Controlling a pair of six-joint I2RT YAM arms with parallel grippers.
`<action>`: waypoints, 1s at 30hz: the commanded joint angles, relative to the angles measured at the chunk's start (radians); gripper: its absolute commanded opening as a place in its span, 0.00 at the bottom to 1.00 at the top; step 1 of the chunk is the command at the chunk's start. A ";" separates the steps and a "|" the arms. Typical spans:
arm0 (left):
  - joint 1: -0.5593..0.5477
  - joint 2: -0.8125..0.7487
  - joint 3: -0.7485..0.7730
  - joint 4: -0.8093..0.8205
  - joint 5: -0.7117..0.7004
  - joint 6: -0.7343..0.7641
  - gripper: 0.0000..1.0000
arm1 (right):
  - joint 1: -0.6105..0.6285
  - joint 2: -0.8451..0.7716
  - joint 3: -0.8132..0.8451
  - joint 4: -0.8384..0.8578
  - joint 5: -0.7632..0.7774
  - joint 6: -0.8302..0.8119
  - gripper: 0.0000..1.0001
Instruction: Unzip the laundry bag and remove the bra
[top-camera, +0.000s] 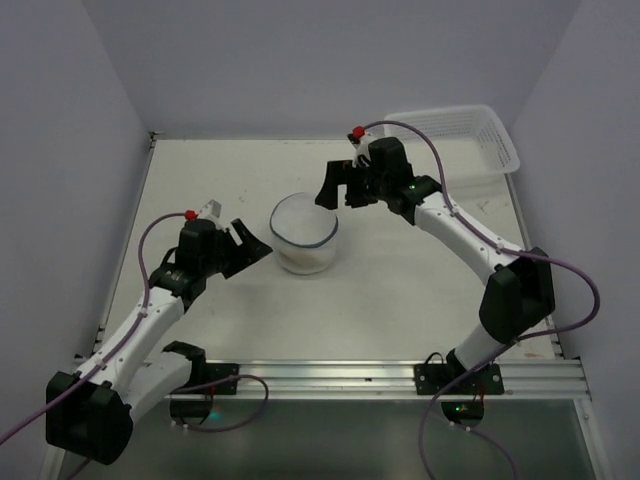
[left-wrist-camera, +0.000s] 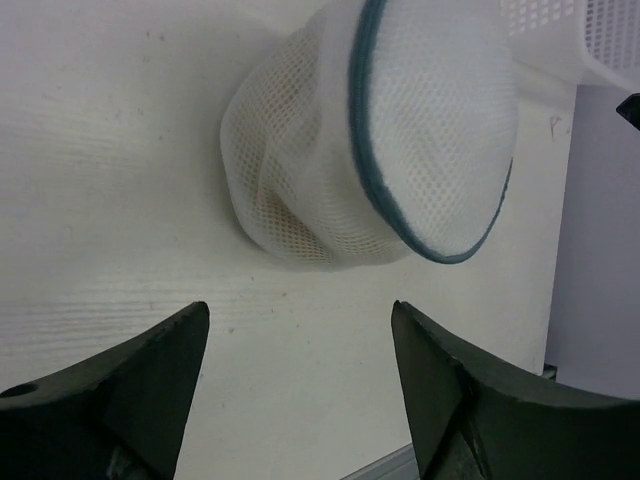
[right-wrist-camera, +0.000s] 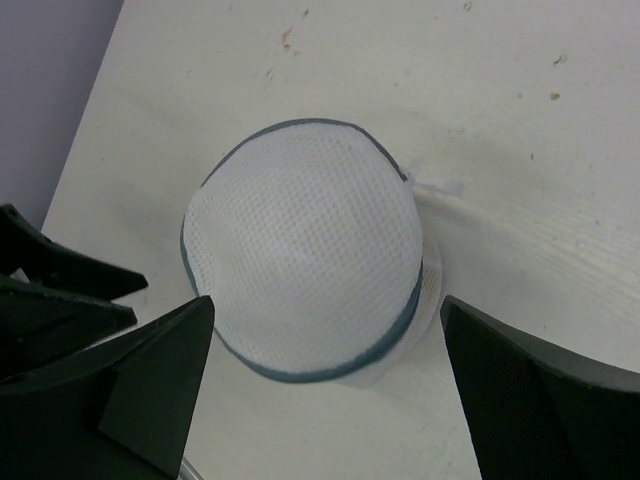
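The laundry bag (top-camera: 305, 233) is a small white mesh dome with a dark blue-grey zipper line round its rim, in the middle of the table. It is closed, and a faint tan shape shows through the mesh in the left wrist view (left-wrist-camera: 385, 150). A white pull tab (right-wrist-camera: 440, 187) sticks out at its side. My left gripper (top-camera: 253, 249) is open and empty, just left of the bag. My right gripper (top-camera: 340, 196) is open and empty, just behind and right of the bag, with the bag (right-wrist-camera: 305, 245) ahead between its fingers. The bra is hidden.
A white plastic lattice basket (top-camera: 468, 138) stands at the far right corner of the table and shows in the left wrist view (left-wrist-camera: 575, 35). Walls enclose the table at the left, back and right. A metal rail (top-camera: 400, 375) runs along the near edge.
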 joint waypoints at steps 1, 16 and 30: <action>-0.023 0.026 -0.073 0.120 -0.006 -0.124 0.75 | 0.028 0.100 0.092 0.023 0.065 0.035 0.96; -0.020 0.564 0.126 0.429 -0.075 0.032 0.60 | 0.206 -0.031 -0.295 0.144 0.131 0.276 0.75; 0.042 0.532 0.279 0.335 -0.054 0.178 0.94 | 0.330 -0.161 -0.217 0.031 0.165 0.270 0.79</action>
